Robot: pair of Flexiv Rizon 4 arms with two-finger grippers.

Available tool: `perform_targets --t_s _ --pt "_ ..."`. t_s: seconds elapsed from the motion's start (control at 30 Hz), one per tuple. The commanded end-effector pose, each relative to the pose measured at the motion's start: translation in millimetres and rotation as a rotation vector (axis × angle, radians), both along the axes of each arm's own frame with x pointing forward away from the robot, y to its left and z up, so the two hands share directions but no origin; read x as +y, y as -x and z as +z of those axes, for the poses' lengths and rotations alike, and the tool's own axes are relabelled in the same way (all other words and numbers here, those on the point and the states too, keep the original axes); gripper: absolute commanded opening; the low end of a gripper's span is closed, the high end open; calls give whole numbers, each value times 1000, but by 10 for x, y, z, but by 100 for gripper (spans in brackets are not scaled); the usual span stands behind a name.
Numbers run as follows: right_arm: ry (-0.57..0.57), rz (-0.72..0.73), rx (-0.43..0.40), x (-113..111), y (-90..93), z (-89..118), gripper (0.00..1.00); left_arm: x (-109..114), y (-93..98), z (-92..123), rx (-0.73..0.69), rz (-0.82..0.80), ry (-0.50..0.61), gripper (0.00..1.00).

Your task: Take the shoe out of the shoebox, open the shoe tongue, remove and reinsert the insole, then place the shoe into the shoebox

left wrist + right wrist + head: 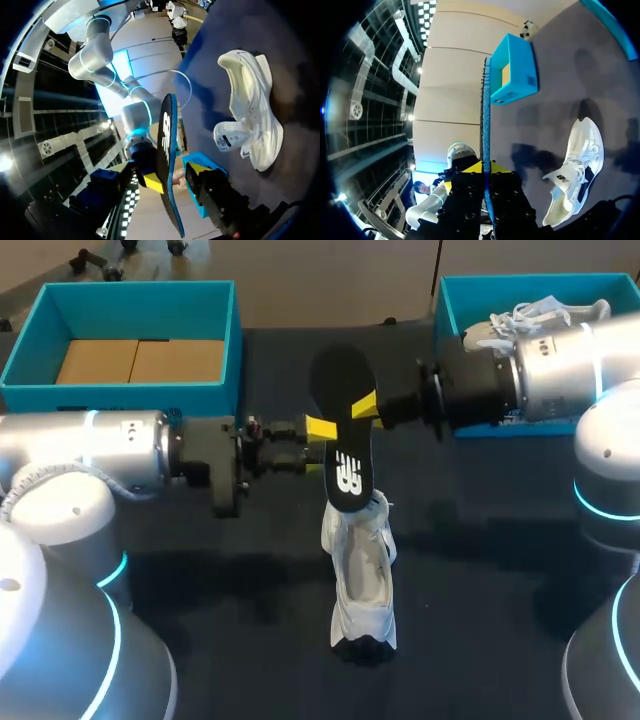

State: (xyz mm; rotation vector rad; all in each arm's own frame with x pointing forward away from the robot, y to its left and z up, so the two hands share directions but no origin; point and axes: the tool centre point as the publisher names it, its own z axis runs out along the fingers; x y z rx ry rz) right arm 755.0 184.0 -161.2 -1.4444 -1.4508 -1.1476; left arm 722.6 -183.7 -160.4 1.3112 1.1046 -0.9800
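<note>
Hanging between the left gripper [320, 428] and right gripper [366, 406] in the head view, the insole [346, 460] is above the shoe [362, 580]. Left wrist view: jaws apart, straddling the insole [165, 145]; shoe [255, 110] lies ahead. Right wrist view: jaws clamped on the insole [485, 100]; shoe [575, 165] lies beside them.
</note>
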Motion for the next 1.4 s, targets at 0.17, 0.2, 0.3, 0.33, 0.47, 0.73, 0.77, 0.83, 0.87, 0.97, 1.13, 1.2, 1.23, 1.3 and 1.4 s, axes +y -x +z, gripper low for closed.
perform_targets --t_s 0.17,0.2,0.3,0.33,0.47,0.73,0.77,0.83,0.87,0.97,1.13,1.2,1.23,1.3,1.4 --pt "-2 -2 12 -31 25 -134 0 551 -26 186 31 5 -136 100" --pt "-3 -1 15 -34 22 -149 0 586 -42 210 32 8 -155 100" --pt "-10 -1 41 -41 10 -196 0 654 -110 300 0 -8 -268 100" --pt "-10 -1 41 -41 10 -196 0 654 -110 300 0 -8 -268 100" --pt "-10 -1 41 -41 10 -196 0 654 -110 300 0 -8 -268 100" --pt "-10 -1 41 -41 10 -196 0 654 -110 300 0 -8 -268 100" --pt "-10 -1 41 -41 10 -196 0 654 -110 300 0 -8 -268 100" --pt "-10 -1 41 -41 10 -196 0 670 -214 356 -18 25 -331 100" --pt "-10 -1 41 -41 10 -196 0 687 -281 377 15 22 -336 100" --pt "-10 -1 41 -41 10 -196 0 725 -474 439 27 48 -419 100" --pt "-10 -1 41 -41 10 -196 0 735 -740 638 102 32 -479 100" --pt "-10 -1 41 -41 10 -196 0 701 -804 694 117 38 -522 100" --pt "-10 -1 41 -41 10 -196 0 683 -837 721 130 23 -540 100" --pt "-10 -1 41 -41 10 -196 0 631 -903 749 128 38 -596 100" --pt "-10 -1 41 -41 10 -196 0 551 -936 788 133 24 -678 100"
